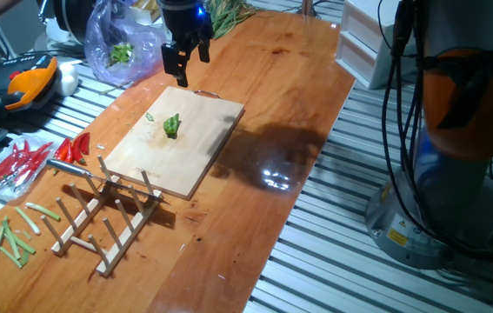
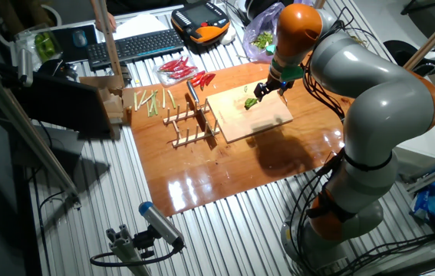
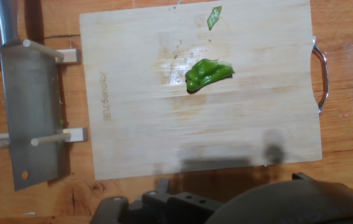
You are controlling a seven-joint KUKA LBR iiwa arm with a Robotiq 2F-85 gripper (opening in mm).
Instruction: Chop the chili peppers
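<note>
Hovering pre-chop: gripper [image 1: 183, 63] empty above board's [image 1: 198, 143] far edge, jaws fully open.
Green pepper piece lies mid-board, below/ahead of jaws; cleaver [image 3: 30, 106] rests on rack beyond board. Next: fetch cleaver.

Legible text: one item only. Hand view: a burned-in brand mark on the wooden cutting board [image 3: 132, 124], set near the board's edge closest to the cleaver [image 3: 30, 118], letters running sideways in this view; reads approximately "Jaypung78", last characters uncertain. One fixed view: a yellow sticker on the robot base [image 1: 397, 235] carries print too small to read. Keyboard [image 2: 133, 46] keys in the other fixed view not resolvable
</note>
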